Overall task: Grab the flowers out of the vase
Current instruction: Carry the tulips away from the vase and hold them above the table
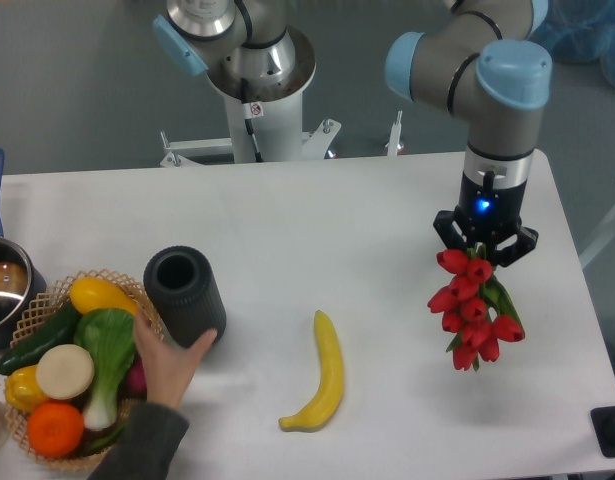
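Camera view shows the claw [484, 246] clamped on the flowers [474, 309], which hang clear above the bench [317, 230] at its right side, well apart from the one vase [184, 296]; the pickup looks done. One bunch, one banana [321, 373], one basket [139, 400]. A person's hand [169, 353] touches the vase's base.

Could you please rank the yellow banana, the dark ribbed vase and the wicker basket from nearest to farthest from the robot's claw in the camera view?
From the claw, which holds the red tulips:
1. Yellow banana, lower centre of the table.
2. Dark grey ribbed cylindrical vase, farther left, touched by a person's hand.
3. Woven wicker basket of vegetables, far left edge.
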You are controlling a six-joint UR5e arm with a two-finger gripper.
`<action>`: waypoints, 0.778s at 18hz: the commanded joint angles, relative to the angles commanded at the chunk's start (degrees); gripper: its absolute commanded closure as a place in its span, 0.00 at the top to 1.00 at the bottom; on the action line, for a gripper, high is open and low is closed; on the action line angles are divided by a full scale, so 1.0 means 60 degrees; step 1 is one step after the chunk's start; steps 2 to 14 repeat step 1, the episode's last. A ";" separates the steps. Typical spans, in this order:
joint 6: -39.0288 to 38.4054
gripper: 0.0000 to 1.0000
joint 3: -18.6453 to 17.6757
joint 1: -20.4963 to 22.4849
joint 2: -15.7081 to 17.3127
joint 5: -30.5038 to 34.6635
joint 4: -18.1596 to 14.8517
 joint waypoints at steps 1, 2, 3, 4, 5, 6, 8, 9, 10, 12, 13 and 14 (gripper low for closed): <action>0.0000 0.00 0.0088 -0.0103 -0.0073 0.0118 -0.0089; 0.0000 0.00 0.0088 -0.0103 -0.0073 0.0118 -0.0089; 0.0000 0.00 0.0088 -0.0103 -0.0073 0.0118 -0.0089; 0.0000 0.00 0.0088 -0.0103 -0.0073 0.0118 -0.0089; 0.0000 0.00 0.0088 -0.0103 -0.0073 0.0118 -0.0089; 0.0000 0.00 0.0088 -0.0103 -0.0073 0.0118 -0.0089; 0.0000 0.00 0.0088 -0.0103 -0.0073 0.0118 -0.0089; 0.0000 0.00 0.0088 -0.0103 -0.0073 0.0118 -0.0089; 0.0000 0.00 0.0088 -0.0103 -0.0073 0.0118 -0.0089; 0.0000 0.00 0.0088 -0.0103 -0.0073 0.0118 -0.0089; 0.0000 0.00 0.0088 -0.0103 -0.0073 0.0118 -0.0089; 0.0000 0.00 0.0088 -0.0103 -0.0073 0.0118 -0.0089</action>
